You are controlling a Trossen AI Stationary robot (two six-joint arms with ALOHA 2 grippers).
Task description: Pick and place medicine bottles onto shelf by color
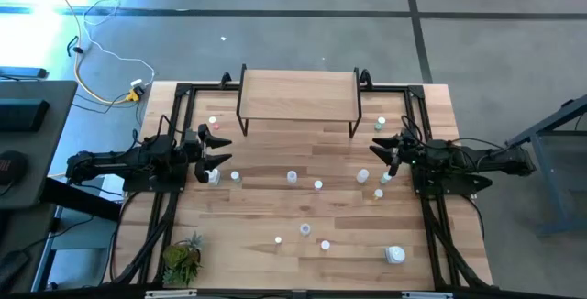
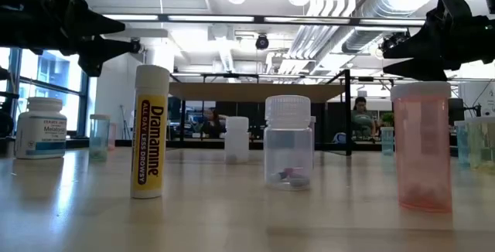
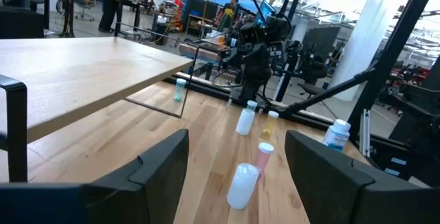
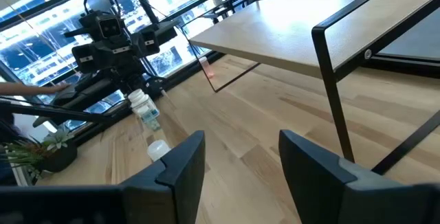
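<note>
The shelf [image 1: 298,93] stands at the table's far middle on thin black legs, with a bare top board. Small medicine bottles are scattered upright over the planks: a pink one [image 1: 212,122] near the shelf's left leg, others along the middle [image 1: 292,177] [image 1: 318,185] and toward the near edge [image 1: 305,230]. A larger white bottle [image 1: 395,256] stands near right. My left gripper [image 1: 215,149] hovers open at the left, beside a white bottle [image 1: 214,178], and faces a white vial [image 3: 242,185]. My right gripper [image 1: 381,143] hovers open at the right, above bottles [image 1: 385,178].
A small potted plant [image 1: 182,258] sits at the near left corner. The low view shows a yellow Dramamine tube [image 2: 150,132], a clear bottle [image 2: 288,141] and a pink vial [image 2: 421,145] close to the near edge. Black frame rails [image 1: 174,125] run along both table sides.
</note>
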